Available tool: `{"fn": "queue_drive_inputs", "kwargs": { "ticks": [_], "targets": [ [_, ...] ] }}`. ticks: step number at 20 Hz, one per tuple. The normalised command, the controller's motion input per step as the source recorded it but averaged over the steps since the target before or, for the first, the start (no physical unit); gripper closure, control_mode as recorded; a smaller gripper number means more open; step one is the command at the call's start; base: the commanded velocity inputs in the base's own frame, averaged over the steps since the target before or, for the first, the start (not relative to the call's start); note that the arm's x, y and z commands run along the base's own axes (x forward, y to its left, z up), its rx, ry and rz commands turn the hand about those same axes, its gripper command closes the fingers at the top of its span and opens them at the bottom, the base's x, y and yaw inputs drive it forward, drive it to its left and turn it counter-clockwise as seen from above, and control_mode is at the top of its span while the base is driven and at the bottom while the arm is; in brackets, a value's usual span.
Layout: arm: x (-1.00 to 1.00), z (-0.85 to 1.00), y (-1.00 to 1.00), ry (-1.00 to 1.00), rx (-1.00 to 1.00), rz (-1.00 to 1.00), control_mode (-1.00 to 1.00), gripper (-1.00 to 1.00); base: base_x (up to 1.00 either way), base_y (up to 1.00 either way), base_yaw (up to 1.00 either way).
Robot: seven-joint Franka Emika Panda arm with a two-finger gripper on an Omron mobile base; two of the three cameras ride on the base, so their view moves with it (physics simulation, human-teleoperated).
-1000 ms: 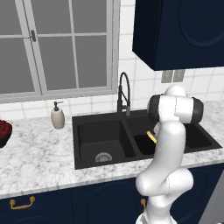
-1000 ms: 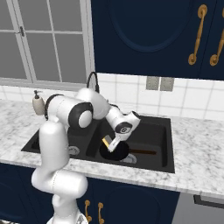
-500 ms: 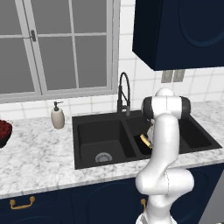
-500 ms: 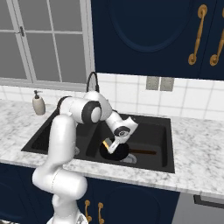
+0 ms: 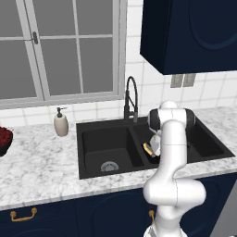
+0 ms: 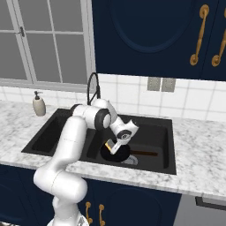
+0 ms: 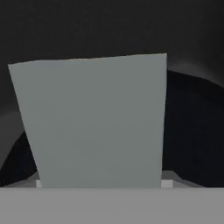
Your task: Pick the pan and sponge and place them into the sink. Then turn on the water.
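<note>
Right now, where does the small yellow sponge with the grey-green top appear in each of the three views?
Left base view: the small yellow sponge with the grey-green top is a yellow sliver just left of the white arm, over the right basin.
Right base view: the sponge sits at the claw, above the round black frying pan.
Hand view: its grey-green face is centre frame.
Shared landmark: the black double-basin sink.
</note>
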Motion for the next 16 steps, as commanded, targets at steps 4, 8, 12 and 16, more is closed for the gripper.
{"fn": "queue_drive_inputs", "kwargs": {
  "ticks": [4, 8, 12, 16],
  "targets": [
    [0.31, -0.44, 0.02, 0.00, 0.00, 0.00, -1.00, 1.00, 0.00, 0.00, 0.00],
    [0.00, -0.08, 0.04, -0.05, 0.00, 0.00, -1.00, -1.00, 0.00, 0.00, 0.00],
    [-0.21, 0.11, 0.12, -0.17, 0.00, 0.00, -1.00, -1.00, 0.00, 0.00, 0.00],
    [-0.19, 0.29, 0.03, -0.17, 0.00, 0.00, -1.00, -1.00, 0.00, 0.00, 0.00]
  ]
}}
